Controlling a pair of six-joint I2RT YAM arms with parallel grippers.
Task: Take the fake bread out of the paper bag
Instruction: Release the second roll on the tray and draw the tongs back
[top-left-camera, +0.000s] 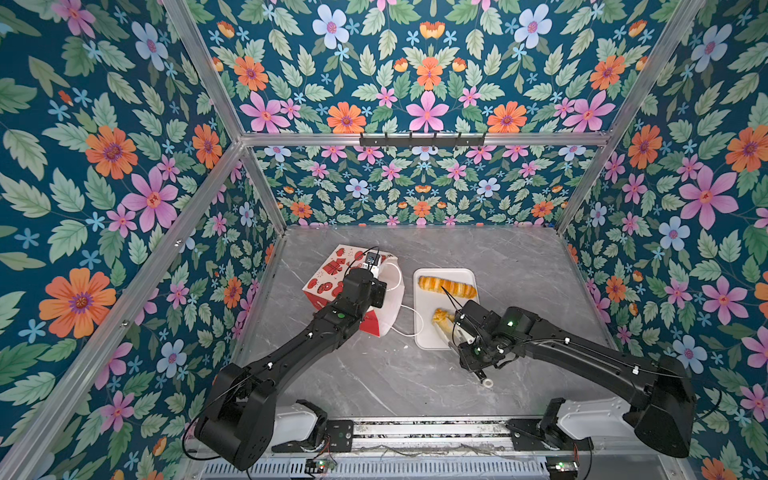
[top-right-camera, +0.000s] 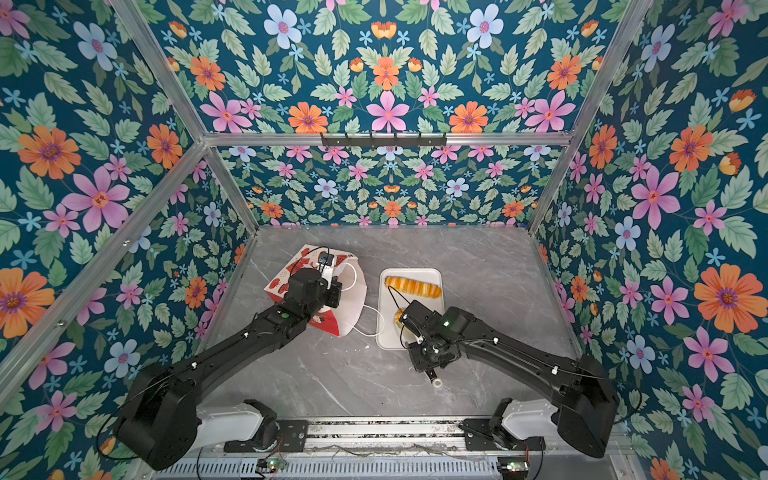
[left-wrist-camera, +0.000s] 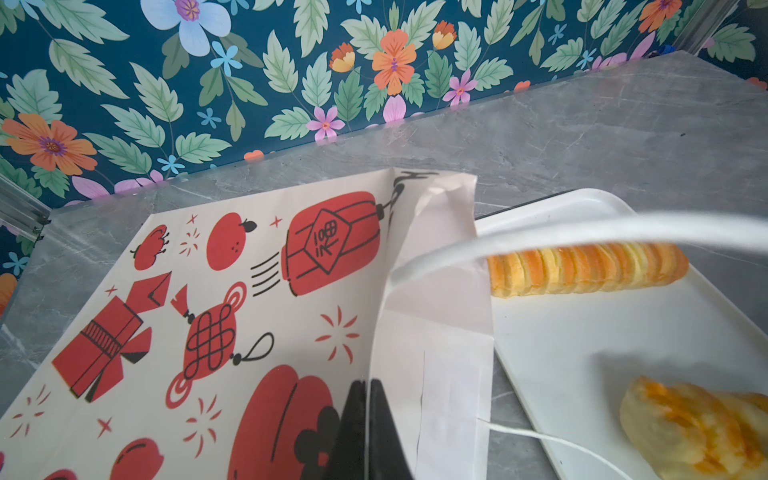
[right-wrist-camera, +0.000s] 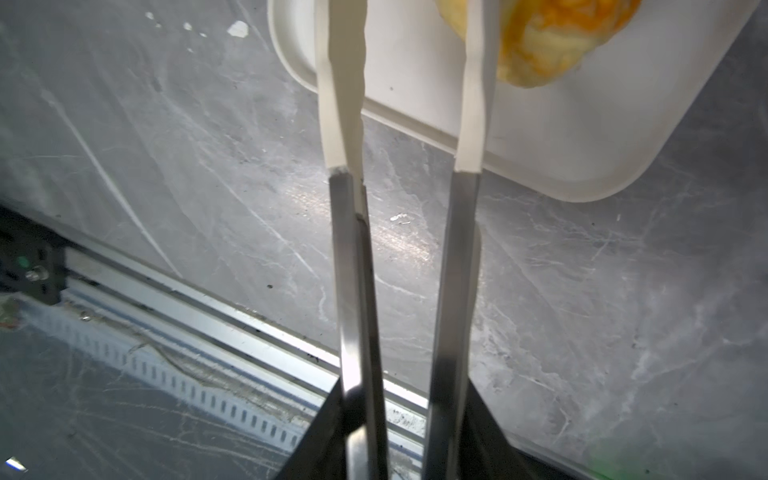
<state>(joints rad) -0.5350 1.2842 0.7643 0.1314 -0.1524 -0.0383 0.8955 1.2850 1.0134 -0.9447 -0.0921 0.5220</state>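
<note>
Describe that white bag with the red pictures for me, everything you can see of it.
The paper bag lies on its side on the grey marble table, mouth facing the white tray beside it. It looks like thin white paper printed with red lanterns, a knot charm and fruit. The left gripper, shut, pinches the mouth's upper edge, holding it open. One white cord handle loops past the gripper; another trails toward the tray. Its inside is hidden.

Left tool (left-wrist-camera: 367, 384) clamped tight; right tool (right-wrist-camera: 409, 41) fingers apart; arms extended.
</note>
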